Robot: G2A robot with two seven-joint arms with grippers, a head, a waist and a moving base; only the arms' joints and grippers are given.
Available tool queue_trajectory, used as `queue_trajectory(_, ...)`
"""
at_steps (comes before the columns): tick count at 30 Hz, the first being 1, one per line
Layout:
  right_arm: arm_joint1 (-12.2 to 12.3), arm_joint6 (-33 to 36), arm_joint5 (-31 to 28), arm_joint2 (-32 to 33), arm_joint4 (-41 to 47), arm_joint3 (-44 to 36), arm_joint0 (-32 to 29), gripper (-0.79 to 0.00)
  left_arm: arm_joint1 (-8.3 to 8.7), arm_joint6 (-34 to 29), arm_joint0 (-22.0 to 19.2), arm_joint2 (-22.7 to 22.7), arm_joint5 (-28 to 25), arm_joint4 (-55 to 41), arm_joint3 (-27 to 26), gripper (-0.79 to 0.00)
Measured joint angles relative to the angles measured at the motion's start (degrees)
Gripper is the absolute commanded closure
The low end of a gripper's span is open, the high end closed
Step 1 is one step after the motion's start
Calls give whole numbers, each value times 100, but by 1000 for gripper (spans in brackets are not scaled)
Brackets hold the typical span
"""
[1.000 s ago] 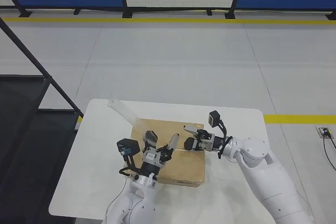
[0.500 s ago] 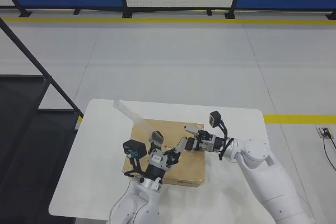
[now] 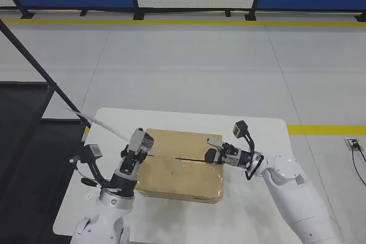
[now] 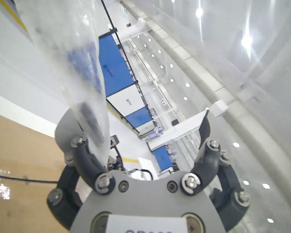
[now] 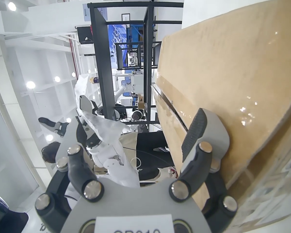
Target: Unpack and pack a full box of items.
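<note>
A closed cardboard box [image 3: 180, 174] lies in the middle of the white table [image 3: 250, 201], with a seam along its top. My left gripper [image 3: 138, 144] is at the box's left top corner. In the left wrist view this gripper [image 4: 143, 127] is open, and a long strip of clear tape [image 4: 70, 49] clings to one finger. The tape [image 3: 104, 125] stretches up and left past the table's corner. My right gripper [image 3: 210, 151] is at the right end of the seam. It is open [image 5: 140, 120], with one finger lying against the box top [image 5: 220, 61].
A black metal frame [image 3: 24, 61] stands off the table's left side, close to the tape's free end. Bare table surface lies right of the box and along the front edge. A yellow floor line [image 3: 329, 129] runs behind the right arm.
My left gripper moved from the middle of the box top to its left corner, drawing the tape strip out to the left. The right gripper shifted slightly right.
</note>
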Motion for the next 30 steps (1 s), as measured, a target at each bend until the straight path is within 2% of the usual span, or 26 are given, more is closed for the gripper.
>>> queue_trajectory(4,21,15,4,58,-5,3,-28,-785,61,-750,151,-567,24,-874,-31,-785)
queue_trajectory(13,21,-55,-75,64,37,-141,-114,-785,57,-725,155,-510,53,-888,-20,-785)
queue_trajectory(18,57,-52,-594,201,189,-583,-412,-785,7,-291,-101,-422,410,-1904,72,-785)
queue_trajectory(23,74,-175,-1251,342,480,-1022,-807,-785,-67,304,-487,-67,574,-2478,375,-785)
queue_trajectory(26,88,-587,-1826,420,115,-1364,-1117,-785,-107,662,-717,206,711,-2484,516,-785)
queue_trajectory(30,99,-1944,-2480,510,-1514,-2150,-1789,-785,-150,1034,-894,564,919,-2273,544,-785)
